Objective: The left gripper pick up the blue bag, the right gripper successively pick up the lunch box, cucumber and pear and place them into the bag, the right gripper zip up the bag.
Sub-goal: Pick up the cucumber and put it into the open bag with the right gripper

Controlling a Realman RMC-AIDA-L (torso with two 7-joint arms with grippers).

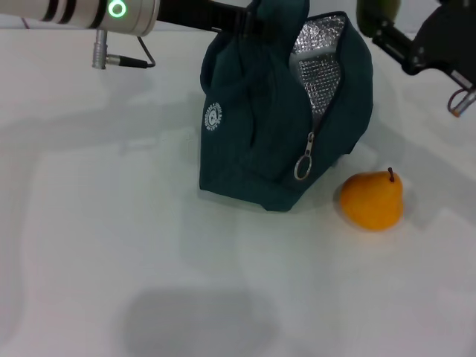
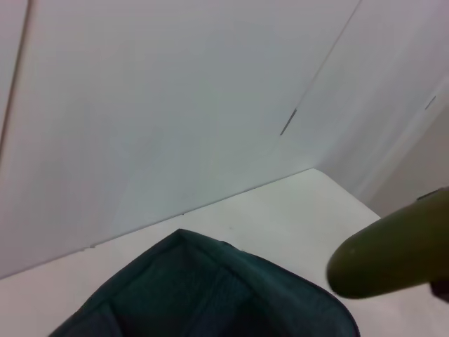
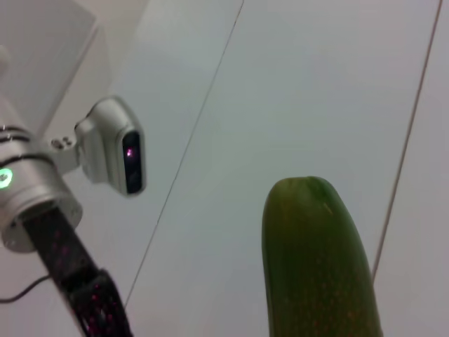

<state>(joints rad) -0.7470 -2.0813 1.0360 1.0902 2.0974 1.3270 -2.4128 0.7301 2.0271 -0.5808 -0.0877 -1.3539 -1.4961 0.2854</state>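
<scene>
My left gripper (image 1: 256, 18) is clamped on the top of the dark teal fabric bag (image 1: 253, 141), holding its foil-lined mouth open. My right gripper (image 1: 383, 33) grips the long green cucumber (image 1: 377, 13) just above and beside that opening, for dropping in. The orange-yellow pear (image 1: 372, 199) waits on the white table (image 1: 111, 245).

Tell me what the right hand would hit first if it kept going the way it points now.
Likely the white wall: the right hand, holding the cucumber, points toward its panels; depth is unclear.
</scene>
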